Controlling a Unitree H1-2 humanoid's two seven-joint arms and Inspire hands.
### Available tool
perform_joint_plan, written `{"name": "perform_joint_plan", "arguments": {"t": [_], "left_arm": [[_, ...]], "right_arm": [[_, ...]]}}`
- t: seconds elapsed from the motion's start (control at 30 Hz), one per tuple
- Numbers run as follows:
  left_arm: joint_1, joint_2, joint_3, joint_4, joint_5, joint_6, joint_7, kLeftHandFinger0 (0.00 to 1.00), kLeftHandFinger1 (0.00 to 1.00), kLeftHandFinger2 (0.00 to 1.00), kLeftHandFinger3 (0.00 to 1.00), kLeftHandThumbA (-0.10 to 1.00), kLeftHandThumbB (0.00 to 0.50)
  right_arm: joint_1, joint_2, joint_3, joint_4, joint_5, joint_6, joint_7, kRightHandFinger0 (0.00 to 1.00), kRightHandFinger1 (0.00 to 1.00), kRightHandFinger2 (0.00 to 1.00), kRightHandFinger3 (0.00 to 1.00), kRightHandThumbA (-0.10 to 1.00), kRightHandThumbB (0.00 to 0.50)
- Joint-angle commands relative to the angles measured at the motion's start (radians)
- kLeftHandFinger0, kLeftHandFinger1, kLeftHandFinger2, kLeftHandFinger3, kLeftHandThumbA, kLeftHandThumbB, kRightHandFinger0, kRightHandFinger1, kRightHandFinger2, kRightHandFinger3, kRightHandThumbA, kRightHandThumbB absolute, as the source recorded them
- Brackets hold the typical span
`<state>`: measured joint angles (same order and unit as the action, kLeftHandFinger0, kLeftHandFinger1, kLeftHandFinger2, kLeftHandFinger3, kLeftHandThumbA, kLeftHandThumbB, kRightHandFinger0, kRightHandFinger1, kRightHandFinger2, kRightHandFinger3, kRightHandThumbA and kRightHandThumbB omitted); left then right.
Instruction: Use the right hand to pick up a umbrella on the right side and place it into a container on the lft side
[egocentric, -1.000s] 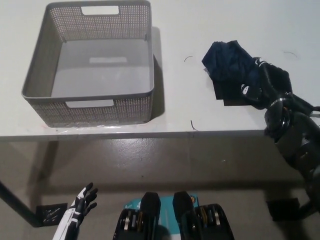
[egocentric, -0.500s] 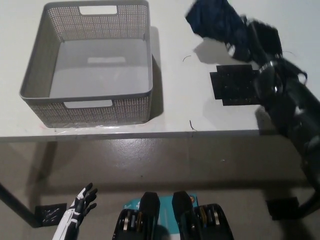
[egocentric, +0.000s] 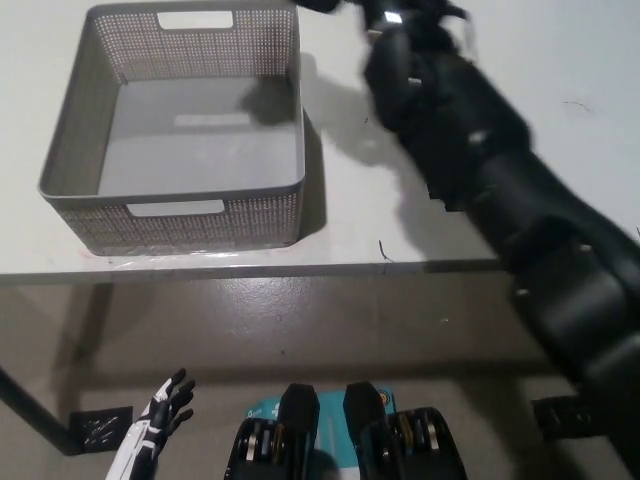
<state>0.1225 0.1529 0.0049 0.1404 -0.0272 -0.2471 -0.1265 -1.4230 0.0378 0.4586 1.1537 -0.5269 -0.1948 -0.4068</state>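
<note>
Right robot hand (egocentric: 400, 22), black, raised near the top edge beside the grey basket (egocentric: 272, 202) on the worktop (egocentric: 350, 230), grip and umbrella mostly out of frame and unreadable; risk: release short of the rim, umbrella lands outside.

One grey basket (egocentric: 175, 215) stands at the upper left. One white table (egocentric: 330, 245) carries it. Two robot hands show: one white hand (egocentric: 160, 420) at lower left, one black hand (egocentric: 400, 25) at top.

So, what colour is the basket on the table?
Grey basket, perforated walls; head view.
</note>
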Motion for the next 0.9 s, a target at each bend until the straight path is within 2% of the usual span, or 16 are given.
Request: {"name": "perform_joint_plan", "arguments": {"t": [0.0, 0.07, 0.13, 0.17, 0.27, 0.3, 0.4, 0.43, 0.5, 0.57, 0.6, 0.63, 0.7, 0.73, 0.8, 0.87], "left_arm": [[0.016, 0.004, -0.017, -0.012, 0.008, -0.051, -0.015, 1.0, 1.0, 1.0, 1.0, 1.0, 0.158], [0.02, 0.0, -0.023, -0.012, 0.011, -0.054, -0.016, 1.0, 1.0, 1.0, 1.0, 1.0, 0.157], [0.019, -0.004, -0.029, -0.012, 0.013, -0.054, -0.016, 1.0, 1.0, 1.0, 1.0, 1.0, 0.162], [0.018, -0.005, -0.033, -0.013, 0.015, -0.053, -0.017, 1.0, 1.0, 1.0, 1.0, 1.0, 0.16], [0.019, -0.009, -0.044, -0.018, 0.012, -0.047, -0.019, 1.0, 1.0, 1.0, 1.0, 1.0, 0.167], [0.02, -0.01, -0.045, -0.024, 0.004, -0.043, -0.02, 1.0, 1.0, 1.0, 1.0, 1.0, 0.168], [0.019, -0.01, -0.053, -0.033, -0.007, -0.042, -0.028, 1.0, 1.0, 1.0, 1.0, 1.0, 0.151], [0.019, -0.009, -0.055, -0.035, -0.005, -0.043, -0.028, 1.0, 1.0, 1.0, 1.0, 1.0, 0.151], [0.012, -0.006, -0.058, -0.039, 0.004, -0.037, -0.025, 1.0, 1.0, 1.0, 1.0, 1.0, 0.184], [0.007, -0.004, -0.06, -0.045, 0.013, -0.03, -0.022, 1.0, 1.0, 1.0, 1.0, 1.0, 0.186], [0.006, -0.003, -0.06, -0.045, 0.008, -0.027, -0.025, 1.0, 1.0, 1.0, 1.0, 1.0, 0.186], [0.003, -0.003, -0.061, -0.048, 0.013, -0.025, -0.023, 1.0, 1.0, 1.0, 1.0, 1.0, 0.194], [0.003, -0.001, -0.065, -0.056, 0.015, -0.017, -0.025, 1.0, 1.0, 1.0, 1.0, 1.0, 0.209], [0.005, -0.001, -0.067, -0.059, 0.017, -0.015, -0.026, 1.0, 1.0, 1.0, 1.0, 1.0, 0.209], [0.006, -0.001, -0.07, -0.064, 0.021, -0.011, -0.024, 1.0, 1.0, 1.0, 1.0, 1.0, 0.204], [0.005, -0.002, -0.072, -0.069, 0.029, -0.009, -0.019, 1.0, 1.0, 1.0, 1.0, 1.0, 0.208]], "right_arm": [[-0.134, 0.099, -0.002, -0.04, -0.011, 0.001, 0.009, 0.0, 0.07, 0.67, 0.55, -0.1, 0.159], [-0.14, 0.143, -0.002, -0.017, -0.012, 0.01, 0.008, 0.0, 0.04, 0.65, 0.57, -0.1, 0.189], [-0.144, 0.188, 0.011, 0.022, -0.024, 0.0, -0.004, 0.06, 0.19, 0.76, 0.75, -0.1, 0.201], [-0.144, 0.202, 0.017, 0.039, -0.029, -0.004, -0.009, 0.0, 0.1, 0.43, 0.5, -0.1, 0.201], [-0.135, 0.249, 0.026, 0.1, -0.027, -0.026, -0.026, 0.0, 0.0, 0.24, 0.27, -0.1, 0.209], [-0.132, 0.268, 0.034, 0.138, -0.031, -0.035, -0.038, 0.0, 0.0, 0.26, 0.3, -0.1, 0.195], [-0.117, 0.285, 0.027, 0.187, -0.02, -0.023, -0.021, 0.0, 0.04, 0.56, 0.56, -0.1, 0.189], [-0.113, 0.285, 0.026, 0.198, -0.019, -0.025, -0.02, 0.0, 0.04, 0.53, 0.56, -0.1, 0.19], [-0.098, 0.276, 0.027, 0.224, -0.019, -0.01, -0.004, 0.22, 0.31, 0.64, 0.61, -0.1, 0.223], [-0.076, 0.26, 0.019, 0.239, -0.011, -0.022, -0.013, 0.19, 0.27, 0.45, 0.44, -0.1, 0.232], [-0.069, 0.255, 0.016, 0.244, -0.008, -0.019, -0.008, 0.19, 0.27, 0.45, 0.44, -0.1, 0.232], [-0.053, 0.242, 0.015, 0.251, -0.008, -0.014, -0.006, 0.01, 0.02, 0.19, 0.27, -0.1, 0.192], [-0.033, 0.224, 0.014, 0.258, -0.01, 0.003, -0.013, 0.0, 0.0, 0.13, 0.24, -0.1, 0.172], [-0.026, 0.218, 0.015, 0.26, -0.011, 0.008, -0.012, 0.0, 0.02, 0.28, 0.36, -0.1, 0.181], [-0.014, 0.205, 0.013, 0.264, -0.01, 0.013, -0.011, 0.0, 0.0, 0.35, 0.38, -0.1, 0.188], [-0.004, 0.191, 0.005, 0.269, -0.003, 0.027, -0.004, 0.0, 0.07, 0.61, 0.55, -0.1, 0.164]]}}
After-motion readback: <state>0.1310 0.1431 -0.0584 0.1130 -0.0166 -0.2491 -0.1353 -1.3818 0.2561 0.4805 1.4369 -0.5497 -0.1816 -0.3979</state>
